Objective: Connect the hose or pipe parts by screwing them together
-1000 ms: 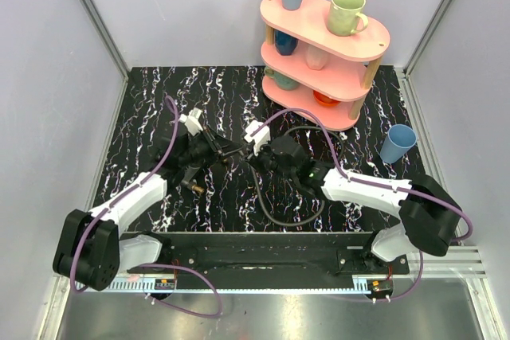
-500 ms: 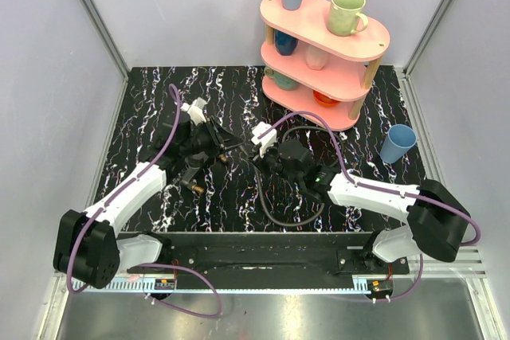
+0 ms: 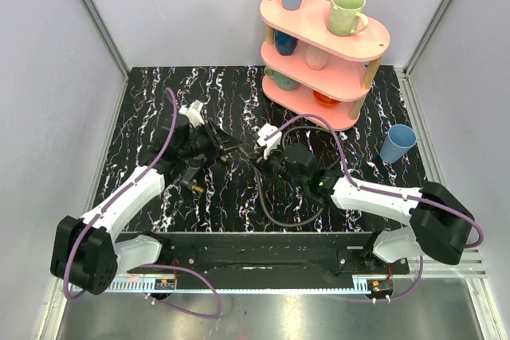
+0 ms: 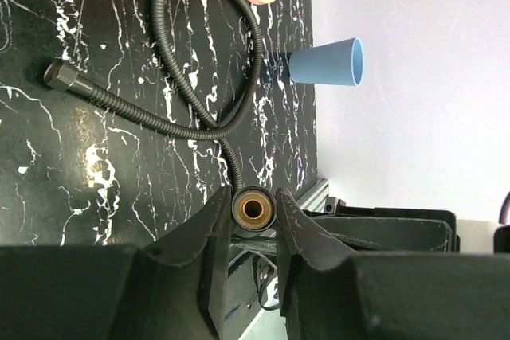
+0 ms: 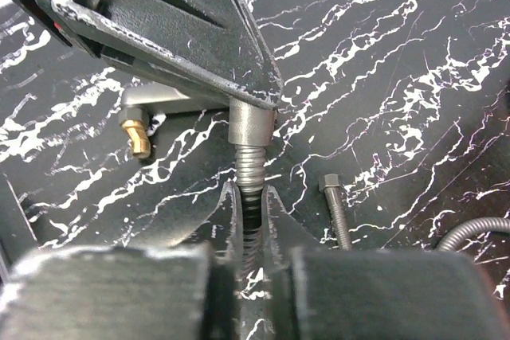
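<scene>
A black corrugated hose (image 3: 275,214) loops across the marbled table. Its end fitting (image 4: 253,209), brass inside, sits end-on between my left gripper's (image 4: 253,212) jaws, which press against both its sides. In the right wrist view the same fitting (image 5: 251,129) is a silver collar under the left gripper's finger (image 5: 199,29). My right gripper (image 5: 250,197) is shut on the ribbed hose (image 5: 249,169) just behind that collar. In the top view the two grippers meet at mid-table, left (image 3: 231,149) and right (image 3: 259,161). A short piece with a brass tip (image 5: 139,137) lies loose nearby (image 3: 194,186).
A second hose end with a hex nut (image 5: 331,186) lies beside the right gripper. A pink three-tier shelf (image 3: 319,109) with cups stands at the back right. A blue cup (image 3: 396,143) stands alone on the right.
The right gripper has shifted slightly to the right, staying joined at the hose end. The left wrist has turned a little.
</scene>
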`<action>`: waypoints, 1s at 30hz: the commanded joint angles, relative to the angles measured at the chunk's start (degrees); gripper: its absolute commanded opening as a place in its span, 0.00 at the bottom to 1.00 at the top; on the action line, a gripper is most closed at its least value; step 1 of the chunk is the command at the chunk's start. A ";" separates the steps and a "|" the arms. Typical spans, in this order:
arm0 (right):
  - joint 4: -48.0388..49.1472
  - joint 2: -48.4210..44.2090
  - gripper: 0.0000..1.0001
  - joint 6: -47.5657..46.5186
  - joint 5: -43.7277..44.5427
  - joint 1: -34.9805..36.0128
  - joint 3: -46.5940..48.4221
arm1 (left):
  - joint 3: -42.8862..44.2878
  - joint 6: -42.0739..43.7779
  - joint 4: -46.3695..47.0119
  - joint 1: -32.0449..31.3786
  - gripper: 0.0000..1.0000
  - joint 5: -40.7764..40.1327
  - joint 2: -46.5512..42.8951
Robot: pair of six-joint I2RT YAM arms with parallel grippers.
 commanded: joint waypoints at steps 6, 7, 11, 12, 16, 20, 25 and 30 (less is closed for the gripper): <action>9.90 -4.19 0.47 5.86 -2.91 -0.71 -2.35 | -0.46 -2.83 5.06 -1.09 0.00 -5.07 -3.09; 10.34 -3.66 0.56 5.95 -3.17 -0.80 -1.66 | -0.81 -3.09 5.41 -1.26 0.00 -5.16 -3.26; 12.27 -1.64 0.64 6.66 -3.62 -0.97 0.19 | -0.91 -3.36 5.50 -1.70 0.00 -5.16 -3.79; 12.80 -1.29 0.64 6.92 -3.53 -0.97 0.28 | -0.82 -3.45 5.41 -1.79 0.00 -5.16 -3.88; 13.69 0.73 0.63 7.19 -3.53 -1.15 1.69 | -0.47 -3.62 4.80 -2.14 0.00 -5.33 -4.58; 14.83 2.40 0.56 7.36 -3.53 -1.50 2.66 | -0.38 -3.80 4.71 -2.58 0.00 -5.07 -5.37; 16.67 3.46 0.42 8.33 -4.76 -1.76 3.19 | -0.82 -4.41 4.62 -2.93 0.00 -4.98 -5.99; 18.17 4.07 0.34 8.42 -4.58 -1.94 2.75 | -1.08 -4.42 4.71 -3.11 0.00 -4.89 -6.51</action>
